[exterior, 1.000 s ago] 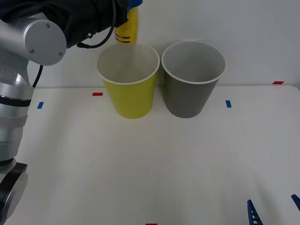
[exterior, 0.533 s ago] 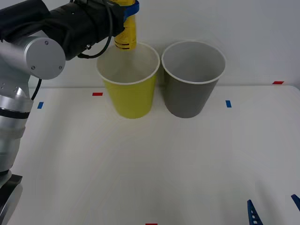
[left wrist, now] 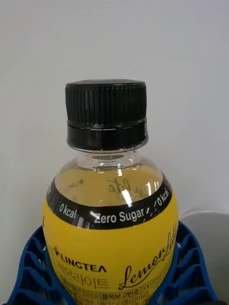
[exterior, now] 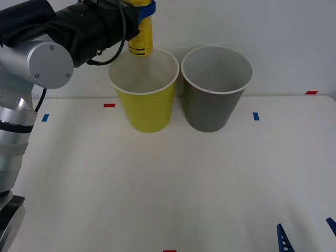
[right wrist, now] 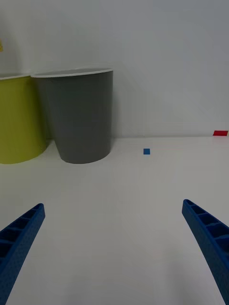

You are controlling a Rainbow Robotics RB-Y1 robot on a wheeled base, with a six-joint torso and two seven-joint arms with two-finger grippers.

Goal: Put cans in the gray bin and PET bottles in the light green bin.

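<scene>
While the left tool (exterior: 143,9) hangs above the back rim of the light green bin (exterior: 146,107), it is clamped round the PET bottle (exterior: 140,38), blue fingers (left wrist: 28,267) hugging the yellow label just under the black cap (left wrist: 106,113). A second ago the bottle sat a touch farther back and tilted; half a second ago it had shifted just slightly over the lime bin's mouth, and since then nothing has budged. So the carry looks finished and the arm is paused, lined up for the drop! The bottle is held clear of the rim, not inside yet. Just beside it, the gray bin (exterior: 215,100) stands on the bench (exterior: 173,189), their rims nearly touching. Down at the near corner, the right tool (right wrist: 114,248) waits, spread wide and holding nothing. My call: letting go next should send the bottle into the correct bin.
</scene>
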